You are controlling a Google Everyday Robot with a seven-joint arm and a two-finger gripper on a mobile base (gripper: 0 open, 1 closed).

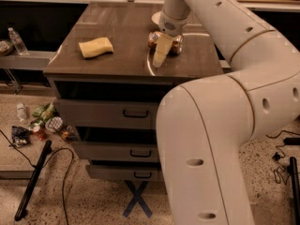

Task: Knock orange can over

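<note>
Cabinet top [117, 65] carries three things. Sponge [95, 47] lies left of centre, well apart from the rest. Can [177, 43] is right of centre, on its side, lengthwise left to right. Bowl [156, 18] sits behind the can, mostly hidden by the arm. Gripper [160, 54] comes down from the back right and sits just in front of the can, overlapping its middle. Drawers [112, 114] are stacked below the top. On the floor, litter [44, 123] lies left of the drawers, a pole [33, 182] in front of it, and a tape cross [137, 199] before the lowest drawer. Bottle [18, 40] stands on a ledge at far left.
</note>
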